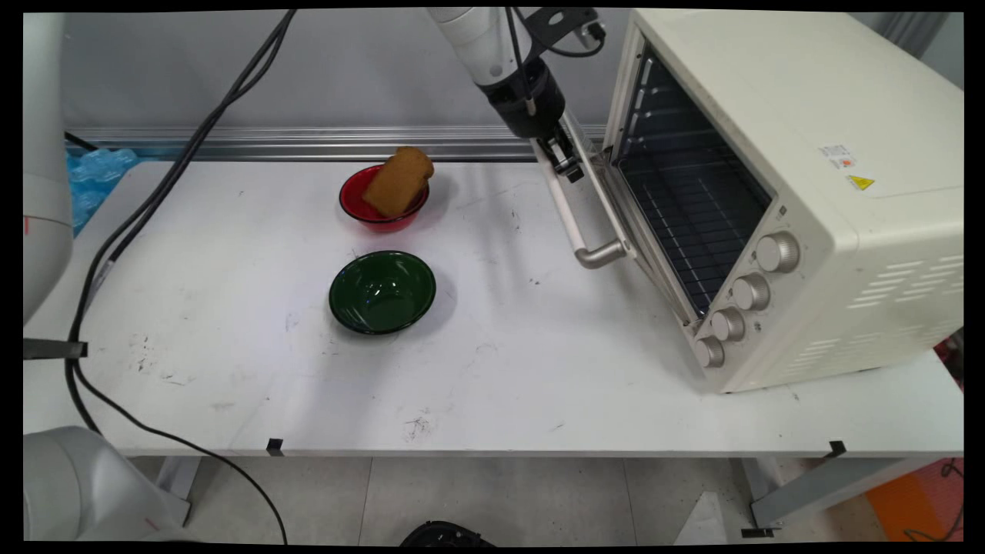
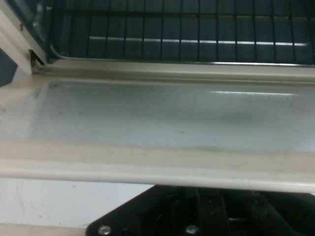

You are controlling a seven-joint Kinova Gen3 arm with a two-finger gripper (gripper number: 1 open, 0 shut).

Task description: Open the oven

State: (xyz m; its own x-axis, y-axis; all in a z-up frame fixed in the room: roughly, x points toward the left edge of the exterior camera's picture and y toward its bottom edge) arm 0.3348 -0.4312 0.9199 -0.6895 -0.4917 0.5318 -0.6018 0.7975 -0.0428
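Observation:
A cream toaster oven (image 1: 816,138) stands at the table's right with its door (image 1: 616,208) swung down and open. My gripper (image 1: 568,165) is at the far end of the door's handle bar (image 1: 565,211), touching it or just above it. In the hand view the door's top edge crosses right in front of my black linkage (image 2: 206,214), with the door's glass pane (image 2: 162,115) beyond it and the wire rack (image 2: 187,29) inside the oven. A red bowl (image 1: 355,206) holding a brown slice of bread (image 1: 398,181) sits to the gripper's left.
An empty dark green bowl (image 1: 382,292) sits nearer than the red one. Several knobs (image 1: 750,292) line the oven's front. Black cables (image 1: 177,173) hang over the table's left side. Blue plastic (image 1: 96,173) lies at the far left, by a metal rail (image 1: 308,142).

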